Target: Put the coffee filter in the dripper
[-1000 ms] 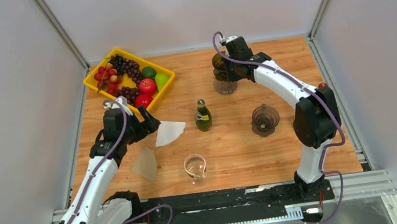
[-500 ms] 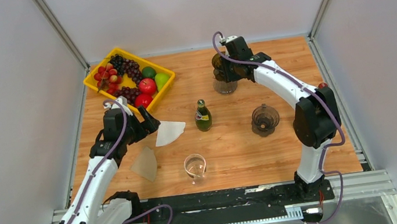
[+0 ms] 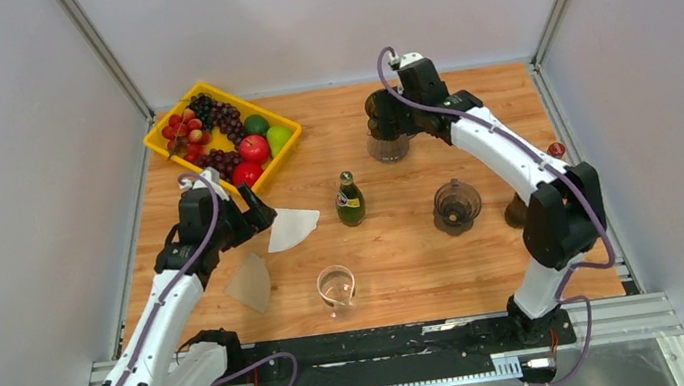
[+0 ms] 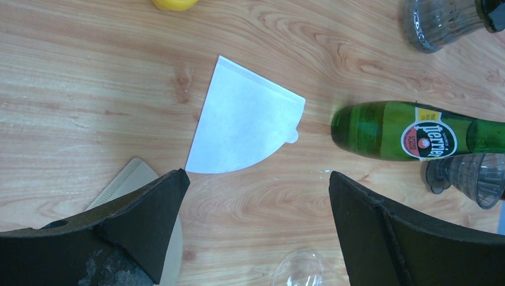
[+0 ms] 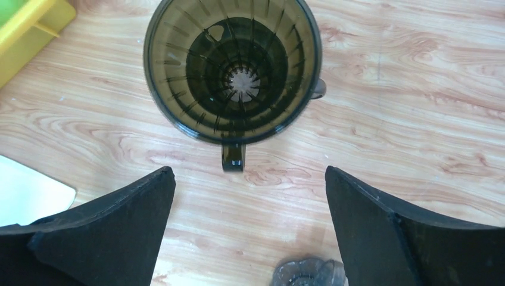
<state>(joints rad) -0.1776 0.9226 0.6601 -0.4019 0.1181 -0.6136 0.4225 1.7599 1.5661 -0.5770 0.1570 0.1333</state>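
A white coffee filter lies flat on the wooden table, just ahead of my open left gripper. In the left wrist view the filter sits beyond the empty left gripper. A brown filter lies nearer, partly hidden behind my left finger. The dark ribbed dripper stands upright at the back. My right gripper hovers over it, open and holding nothing. In the right wrist view the dripper is empty and lies past the right gripper.
A second, clear grey dripper stands at centre right. A green bottle stands upright beside the white filter, and a glass is nearer the front. A yellow tray of fruit is at the back left.
My right gripper has opened and let go of the dark dripper, and the right arm has lifted and swung slightly right. The left arm and the filters have not moved.
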